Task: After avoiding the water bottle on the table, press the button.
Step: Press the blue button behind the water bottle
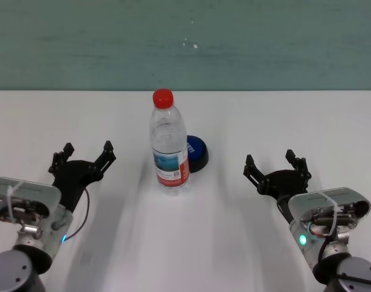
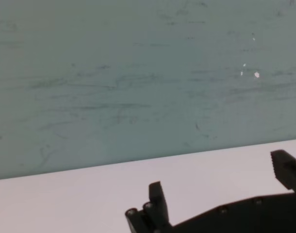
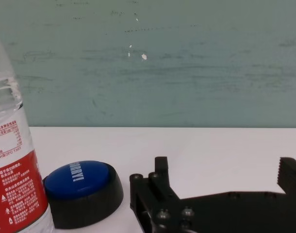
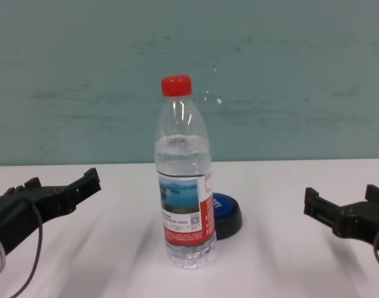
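The water bottle (image 1: pixel 170 146), clear with a red cap and a red, white and blue label, stands upright at the middle of the white table (image 1: pixel 295 118). The blue-topped button (image 1: pixel 199 152) on its black base sits right behind the bottle, slightly to its right, partly hidden by it. My left gripper (image 1: pixel 88 149) is open and empty, left of the bottle. My right gripper (image 1: pixel 275 161) is open and empty, right of the button. In the right wrist view, the button (image 3: pixel 80 179) and the bottle (image 3: pixel 12 160) lie off to one side of the right gripper (image 3: pixel 225 165).
A teal wall (image 1: pixel 185 42) rises behind the table's far edge. In the chest view, the bottle (image 4: pixel 183 192) stands in front of the button (image 4: pixel 230 214), between both grippers. The left wrist view shows only table, wall and the left gripper (image 2: pixel 221 174).
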You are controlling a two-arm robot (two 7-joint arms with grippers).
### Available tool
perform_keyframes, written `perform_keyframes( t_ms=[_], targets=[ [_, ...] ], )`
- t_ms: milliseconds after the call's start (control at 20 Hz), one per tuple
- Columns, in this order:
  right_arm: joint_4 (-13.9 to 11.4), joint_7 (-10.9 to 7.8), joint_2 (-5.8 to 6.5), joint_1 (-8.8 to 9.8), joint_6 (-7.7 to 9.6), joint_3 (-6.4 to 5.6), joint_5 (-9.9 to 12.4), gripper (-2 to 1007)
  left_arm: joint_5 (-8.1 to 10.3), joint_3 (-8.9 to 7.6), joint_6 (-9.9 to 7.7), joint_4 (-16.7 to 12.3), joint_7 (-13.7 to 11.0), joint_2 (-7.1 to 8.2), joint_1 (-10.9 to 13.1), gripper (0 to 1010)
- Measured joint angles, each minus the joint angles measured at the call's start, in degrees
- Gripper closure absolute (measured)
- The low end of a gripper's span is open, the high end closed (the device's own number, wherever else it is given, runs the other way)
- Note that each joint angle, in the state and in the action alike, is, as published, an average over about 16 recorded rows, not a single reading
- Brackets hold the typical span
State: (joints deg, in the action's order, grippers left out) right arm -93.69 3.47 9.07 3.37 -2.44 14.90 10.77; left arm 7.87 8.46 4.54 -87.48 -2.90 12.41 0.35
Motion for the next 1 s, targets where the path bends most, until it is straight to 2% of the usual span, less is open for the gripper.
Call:
perform_keyframes(
  t_ms=[1000],
  targets=[
    [0.0,0.0,0.0,0.0,0.0,0.0,0.0,1,0.0,0.0,0.0,0.0,0.0,0.0,0.0,0]
  ],
)
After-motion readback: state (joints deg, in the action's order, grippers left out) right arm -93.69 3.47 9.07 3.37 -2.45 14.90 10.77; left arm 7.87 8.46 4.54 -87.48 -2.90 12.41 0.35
